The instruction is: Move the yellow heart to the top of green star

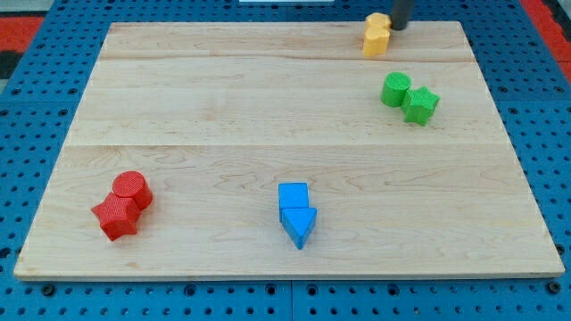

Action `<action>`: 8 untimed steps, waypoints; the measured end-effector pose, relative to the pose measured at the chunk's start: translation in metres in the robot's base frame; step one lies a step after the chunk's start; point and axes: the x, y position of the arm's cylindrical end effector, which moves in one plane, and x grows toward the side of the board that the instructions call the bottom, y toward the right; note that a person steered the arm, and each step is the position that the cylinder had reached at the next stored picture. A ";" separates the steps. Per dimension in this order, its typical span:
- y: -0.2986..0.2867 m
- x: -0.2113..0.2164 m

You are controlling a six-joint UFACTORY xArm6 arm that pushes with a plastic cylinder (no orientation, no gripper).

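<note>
The yellow heart point(377, 36) sits near the board's top edge, right of centre. The green star point(421, 105) lies below it and a little to the right, touching a green cylinder point(395, 89) on its left. My tip point(400, 28) is at the top edge, right beside the right side of the other yellow block, behind the heart, touching it or nearly so. Only the rod's lower end shows; the rest is cut off by the view's top.
A red cylinder point(132, 188) and a red star point(116, 217) sit together at the bottom left. A blue cube point(293, 196) and a blue triangle point(301, 226) sit together at the bottom centre. The wooden board point(268, 107) rests on a blue perforated table.
</note>
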 end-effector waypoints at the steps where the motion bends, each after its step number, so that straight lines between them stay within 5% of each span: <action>1: -0.060 0.002; 3: -0.153 0.003; 4: -0.150 0.003; 6: -0.062 0.000; 8: -0.019 0.044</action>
